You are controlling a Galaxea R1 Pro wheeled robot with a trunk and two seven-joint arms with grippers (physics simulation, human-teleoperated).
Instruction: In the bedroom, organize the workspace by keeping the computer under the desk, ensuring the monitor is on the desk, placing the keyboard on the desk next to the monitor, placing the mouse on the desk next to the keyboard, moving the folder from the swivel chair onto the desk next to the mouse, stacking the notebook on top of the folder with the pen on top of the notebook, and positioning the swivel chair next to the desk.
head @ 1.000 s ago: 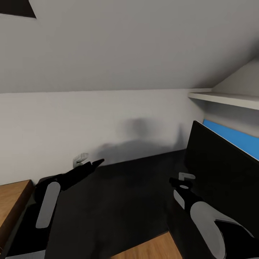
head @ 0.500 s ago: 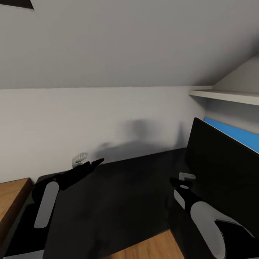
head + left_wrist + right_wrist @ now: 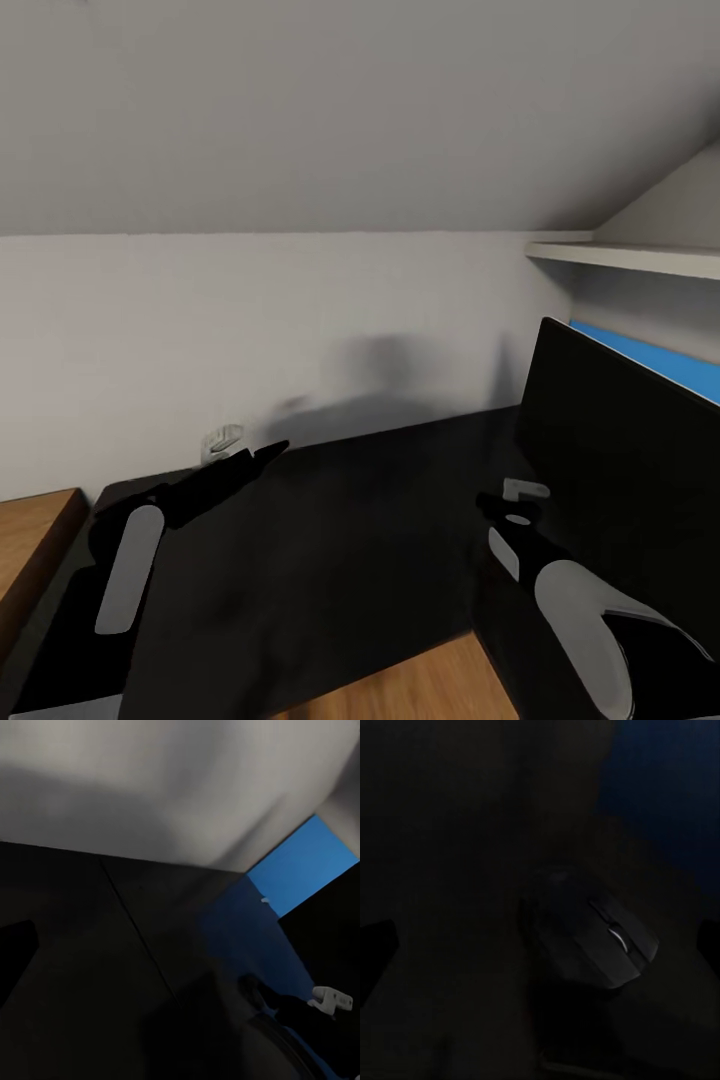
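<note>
We see monitor (image 3: pixel 625 430) on desk (image 3: pixel 340 520), mouse (image 3: pixel 589 937) beside it; rest unseen, so likely pending. Left gripper (image 3: pixel 262 455), right gripper (image 3: pixel 520 495): apart from each other.

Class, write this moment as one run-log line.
glossy black desk: black flat monitor standing on it | small black mouse lying on it, below right gripper | left gripper: over the desk, holding nothing

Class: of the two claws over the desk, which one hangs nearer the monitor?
The right claw, just beside the monitor; the left claw is across the desk.
</note>
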